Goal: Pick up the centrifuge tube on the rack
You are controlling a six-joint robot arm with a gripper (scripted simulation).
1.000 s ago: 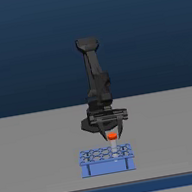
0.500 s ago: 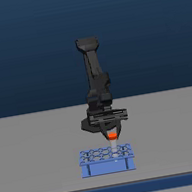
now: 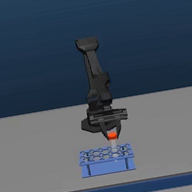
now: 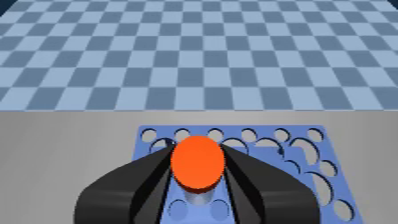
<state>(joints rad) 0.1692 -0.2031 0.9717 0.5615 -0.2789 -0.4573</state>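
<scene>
Two dark fingers [image 4: 147, 187] of the gripper [image 3: 111, 133] stand closed against the sides of the centrifuge tube [image 4: 197, 162], just under its orange-red cap, with no gap visible on either side in the wrist view. The gripper therefore appears narrowly set and clamped on the tube. In the exterior view the cap sits between the fingertips, above the top plate of the rack [image 3: 107, 160], toward the exterior view's right end of its rows. The pale body below the cap is barely discernible; whether the tapered tip has cleared its hole cannot be told.

The rack rests on the grey bench [image 3: 36, 144], directly beneath the gripper, with the arm [image 3: 97, 78] rising upright behind it. The remaining holes appear unoccupied.

Assessment: the grasp seems made and the lift is in hand. Risks from here:
- The hold is high on a smooth, slim tube; weak clamping could let it slide down through the fingers.
- Any sideways travel while the tip remains in its hole could snag the plate and drag or tip the light rack.
- A tilted tube could catch the hole's rim on withdrawal.
</scene>
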